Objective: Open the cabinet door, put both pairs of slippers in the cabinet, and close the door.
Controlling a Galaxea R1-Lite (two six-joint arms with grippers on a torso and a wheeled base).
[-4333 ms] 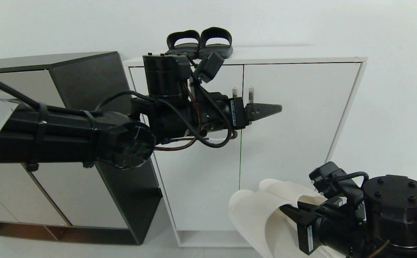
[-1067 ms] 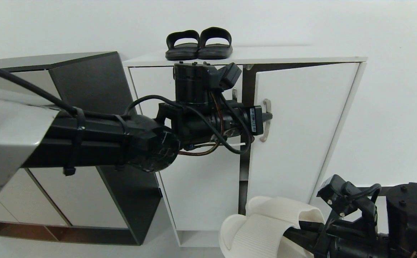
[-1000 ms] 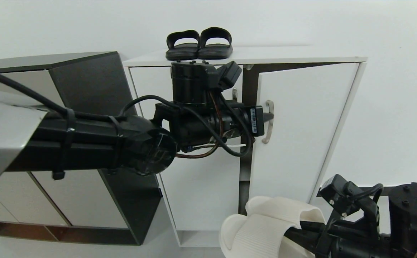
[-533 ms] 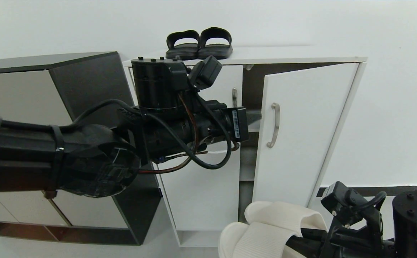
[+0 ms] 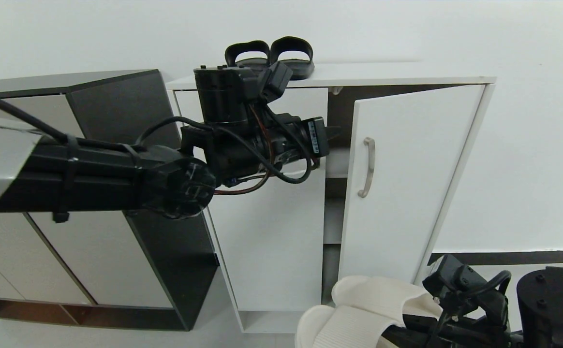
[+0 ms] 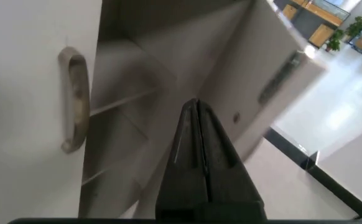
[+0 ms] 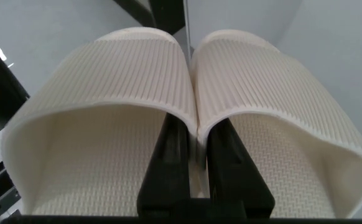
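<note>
Two pairs of slippers matter here. The black slippers [image 5: 269, 58] sit side by side on top of the cabinet [image 5: 407, 72], toward its left end by the front edge. The white slippers [image 7: 187, 93] hang in the right gripper [image 7: 196, 149], low in front of the cabinet's foot. Its jaws pinch the two inner strap walls together, one finger inside each strap. The left gripper [image 6: 197, 124] is empty, its fingers pressed together. Its tip is in the dark gap beside the right door [image 5: 407, 193], which stands partly open, and it is clear of the handle [image 5: 367, 166]. Both pairs look like light foam or rubber: soft, springy, likely to flop if held by one edge. The straps seem the best hold, squeezed together so a pair travels as one; the door probably needs more swing before they fit through
</note>
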